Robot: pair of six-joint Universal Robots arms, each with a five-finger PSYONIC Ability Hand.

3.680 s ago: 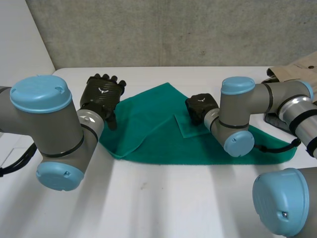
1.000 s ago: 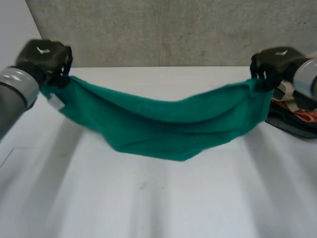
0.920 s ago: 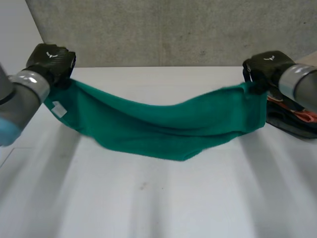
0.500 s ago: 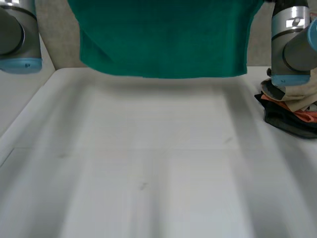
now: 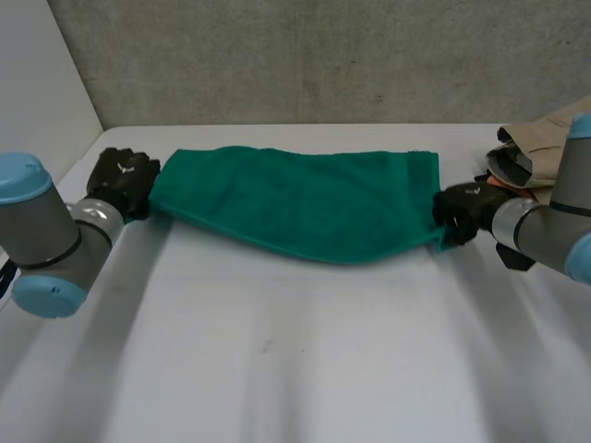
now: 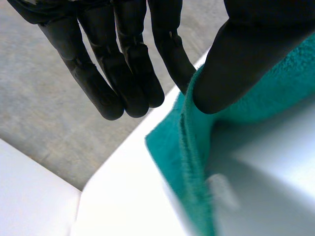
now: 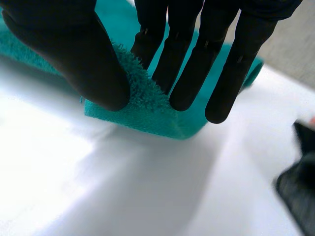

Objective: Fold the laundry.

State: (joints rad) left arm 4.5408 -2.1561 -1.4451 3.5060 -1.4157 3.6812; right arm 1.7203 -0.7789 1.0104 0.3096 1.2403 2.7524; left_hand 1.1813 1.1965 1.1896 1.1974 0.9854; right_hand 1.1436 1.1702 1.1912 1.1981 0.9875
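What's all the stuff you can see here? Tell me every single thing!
towel: one, green, on the table, spread out between the two hands
pile of clothes: one, beige on top with dark bits below, at the table's right edge beside the right arm
table: one, white, under everything
wall: one, grey, behind the table
arms: two, grey with light-blue caps, one at each side of the table
left hand: one, black, thumb and fingers pinching the towel's left end
right hand: one, black, thumb and fingers pinching the towel's right end
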